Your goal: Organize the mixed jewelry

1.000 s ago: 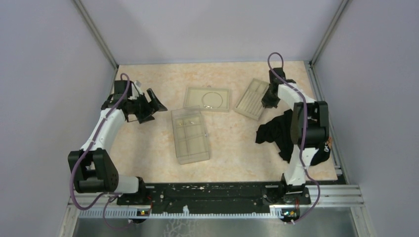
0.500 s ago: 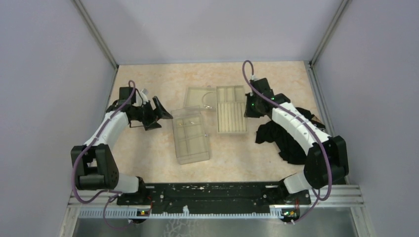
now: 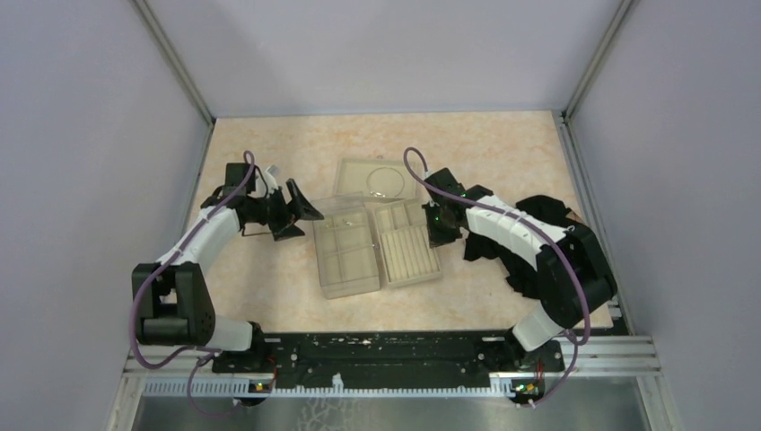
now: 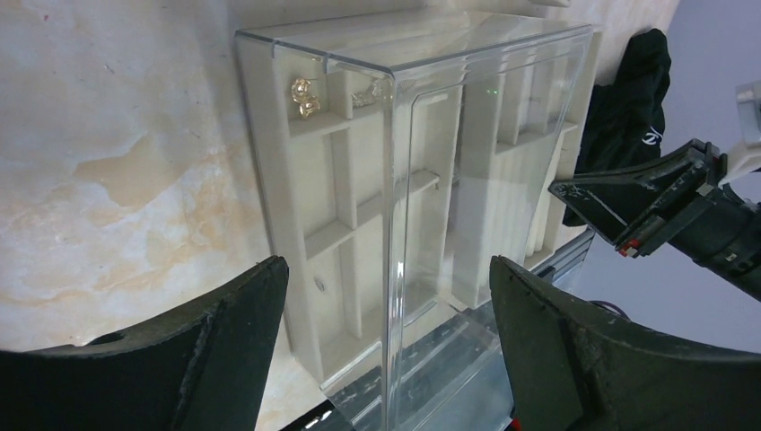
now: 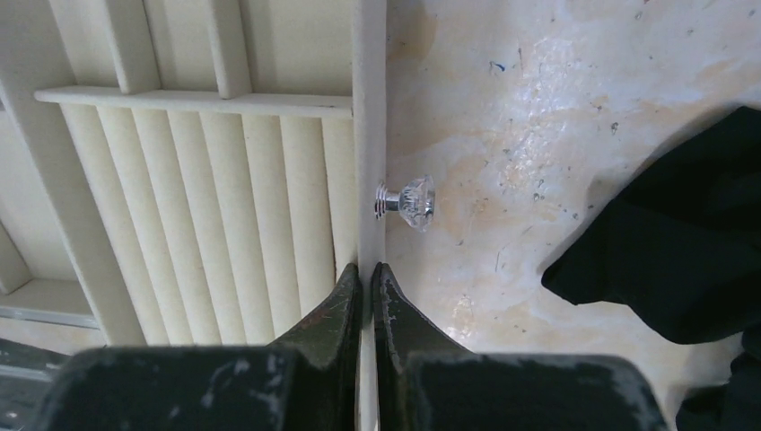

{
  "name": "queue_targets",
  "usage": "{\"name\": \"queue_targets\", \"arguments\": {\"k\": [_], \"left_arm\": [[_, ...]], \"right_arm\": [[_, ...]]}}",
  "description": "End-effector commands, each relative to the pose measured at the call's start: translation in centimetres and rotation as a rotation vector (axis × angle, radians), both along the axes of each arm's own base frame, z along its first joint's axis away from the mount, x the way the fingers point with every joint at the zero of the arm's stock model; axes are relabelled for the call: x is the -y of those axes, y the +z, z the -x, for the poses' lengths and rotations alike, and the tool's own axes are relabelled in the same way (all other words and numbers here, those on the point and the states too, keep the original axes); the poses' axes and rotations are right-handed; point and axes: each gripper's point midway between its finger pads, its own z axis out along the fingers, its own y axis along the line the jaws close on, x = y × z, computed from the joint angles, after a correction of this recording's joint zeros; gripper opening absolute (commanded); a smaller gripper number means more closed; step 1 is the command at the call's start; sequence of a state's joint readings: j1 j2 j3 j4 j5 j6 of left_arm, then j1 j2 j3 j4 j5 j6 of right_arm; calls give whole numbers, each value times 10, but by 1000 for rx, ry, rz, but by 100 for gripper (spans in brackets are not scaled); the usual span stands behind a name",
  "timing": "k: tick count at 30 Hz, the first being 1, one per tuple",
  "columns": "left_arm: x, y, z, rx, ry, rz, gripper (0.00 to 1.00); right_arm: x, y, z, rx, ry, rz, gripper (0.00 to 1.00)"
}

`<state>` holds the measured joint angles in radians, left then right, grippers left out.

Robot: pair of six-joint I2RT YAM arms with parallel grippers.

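Right gripper (image 5: 366, 274) jaws are pinched shut on the right wall of the ridged tray (image 5: 224, 180), close beside its clear knob (image 5: 408, 202). Left gripper (image 4: 388, 274) jaws are held wide apart with nothing gripped, just left of the divided tray (image 4: 269, 162). 2 small metallic bits (image 4: 305, 96) are seen in its far compartments. The wire hoop (image 3: 384, 180) is seen lying in the far tray (image 3: 354, 166). Black cloth (image 5: 682, 242) is noted at right.

Beige table (image 3: 269, 278): trays (image 3: 345, 260), black cloth (image 3: 480, 249)
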<state>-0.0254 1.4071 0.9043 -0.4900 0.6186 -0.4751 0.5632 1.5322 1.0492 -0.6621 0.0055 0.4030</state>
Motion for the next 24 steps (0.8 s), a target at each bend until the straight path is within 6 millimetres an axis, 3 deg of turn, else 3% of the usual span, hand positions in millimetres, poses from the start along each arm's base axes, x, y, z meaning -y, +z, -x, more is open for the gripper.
{"name": "queue_targets", "arguments": {"k": [1, 9, 24], "left_arm": [[9, 9, -1, 43, -16, 28, 88], [15, 0, 6, 18, -43, 25, 88], [25, -3, 6, 15, -64, 35, 88]], "right_arm": [[-25, 21, -26, 90, 16, -62, 0], [-47, 31, -26, 97, 56, -107, 0], [-59, 33, -26, 98, 68, -134, 0]]}}
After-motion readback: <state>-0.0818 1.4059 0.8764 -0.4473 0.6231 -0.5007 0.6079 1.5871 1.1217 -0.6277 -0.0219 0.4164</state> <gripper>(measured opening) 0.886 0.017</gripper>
